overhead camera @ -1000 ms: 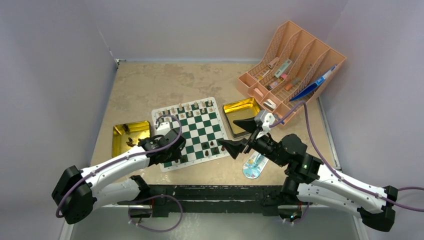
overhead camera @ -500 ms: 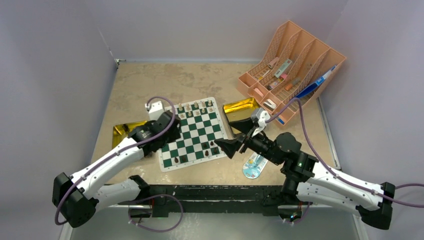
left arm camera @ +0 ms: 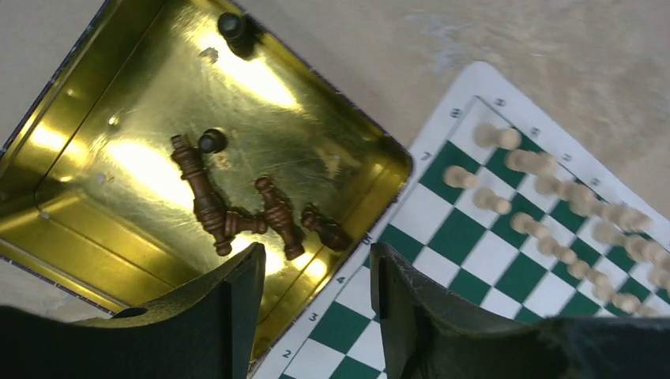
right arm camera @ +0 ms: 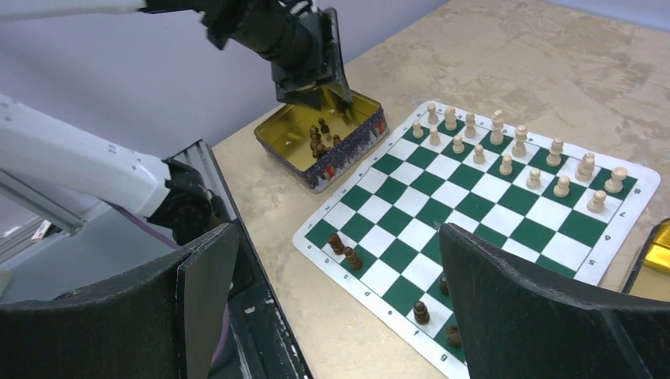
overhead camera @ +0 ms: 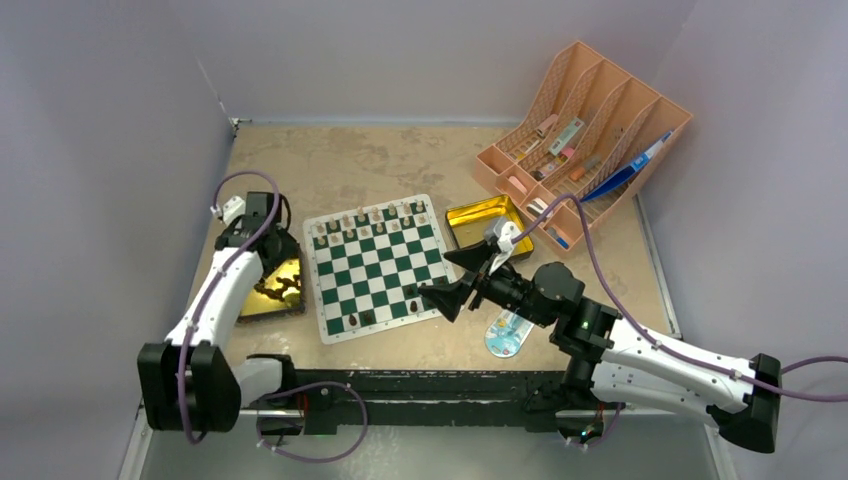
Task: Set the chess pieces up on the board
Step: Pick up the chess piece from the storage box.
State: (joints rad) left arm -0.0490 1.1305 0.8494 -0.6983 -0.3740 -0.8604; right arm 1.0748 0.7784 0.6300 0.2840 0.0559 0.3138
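Observation:
The green and white board [overhead camera: 372,268] lies mid-table. Cream chess pieces [overhead camera: 375,218] fill its two far rows, and a few dark brown ones [overhead camera: 420,291] stand along the near edge. My left gripper [left arm camera: 316,304] is open and empty, low over the corner of the left gold tin [left arm camera: 71,142] next to the board's left edge. Several dark pieces [left arm camera: 237,207] lie in that tin. My right gripper [right arm camera: 340,276] is open and empty, hovering above the board's near right part [right arm camera: 466,201]. From above, the left gripper [overhead camera: 279,257] and right gripper [overhead camera: 432,272] sit either side of the board.
A second gold tin [overhead camera: 485,222] sits right of the board. The orange rack [overhead camera: 585,130] with pens stands at the back right. A pale blue flat item [overhead camera: 508,335] lies under the right arm. The black front rail [right arm camera: 261,339] runs along the near edge.
My left arm swung left, from the board's near left corner to above the left tin. My right gripper edged left toward the board's near right squares, still open.

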